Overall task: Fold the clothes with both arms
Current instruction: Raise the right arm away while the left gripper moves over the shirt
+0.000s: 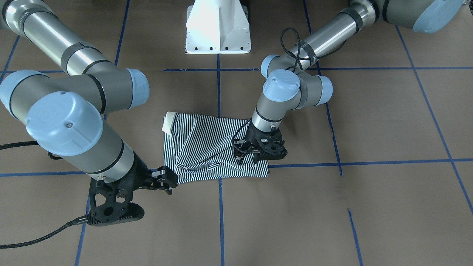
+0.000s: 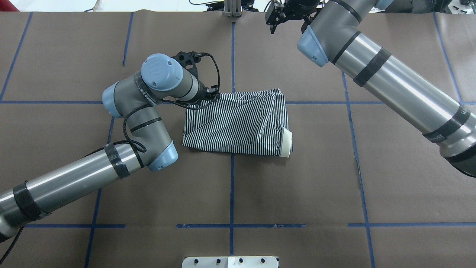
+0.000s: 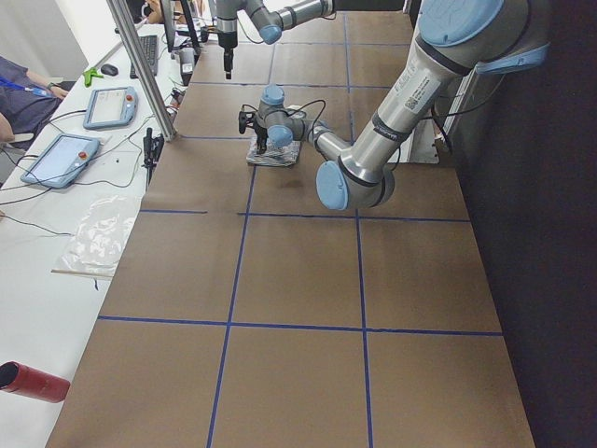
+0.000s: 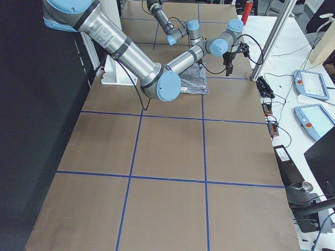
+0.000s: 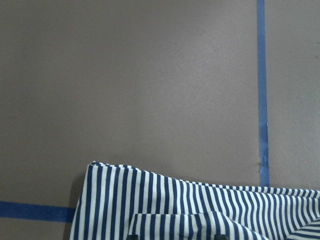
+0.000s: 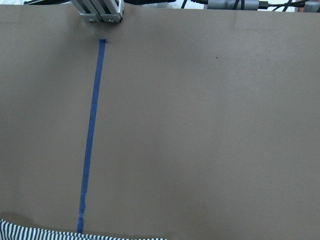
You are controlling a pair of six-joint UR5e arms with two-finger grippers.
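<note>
Brown tabletop (image 1: 388, 118) holds the folded striped shirt (image 1: 207, 144) mid-frame in the front view. The left hand (image 1: 247, 155) sits low on its right edge, fingers apart, maybe pressing the fold flat. The right hand (image 1: 170, 183) hangs wide by the lower-left corner, holding nothing.

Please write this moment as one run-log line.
shirt: partly folded | left tool: open, at shirt | right tool: raised, off shirt

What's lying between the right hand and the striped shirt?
Only bare brown table paper and a blue tape line, seen in the overhead view between the right hand and the shirt.
</note>
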